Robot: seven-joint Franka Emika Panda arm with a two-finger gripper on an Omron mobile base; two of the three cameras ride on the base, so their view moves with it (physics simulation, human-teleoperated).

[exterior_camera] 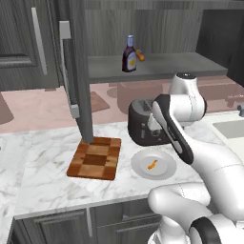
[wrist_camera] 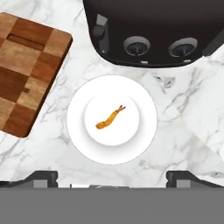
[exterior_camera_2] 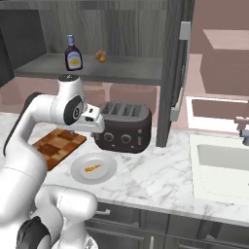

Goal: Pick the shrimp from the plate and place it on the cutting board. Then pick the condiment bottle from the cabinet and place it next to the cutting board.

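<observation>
Checkered wood is sitting at the left in the hand view: the cutting board point(wrist_camera: 27, 72) is lying flat on the marble counter point(wrist_camera: 183, 127), just beside the plate point(wrist_camera: 112, 151) and not touching it. Moving right, the shrimp point(wrist_camera: 110, 117) is resting at the middle of the plate (a small curved orange piece, tail toward the toaster). Above the plate, the black toaster point(wrist_camera: 153, 30) is standing close to the plate's rim. The gripper point(wrist_camera: 112, 178) is hovering over the plate with its fingers point(wrist_camera: 39, 178) spread wide apart, grasping nothing. In the left base view, the cabinet point(exterior_camera: 152, 66) is standing open above the counter, and the condiment bottle point(exterior_camera: 128, 55) is standing upright on its shelf beside a small orange object point(exterior_camera: 140, 55). To the right, a sink point(exterior_camera_2: 221, 165) is sitting in the counter.
</observation>
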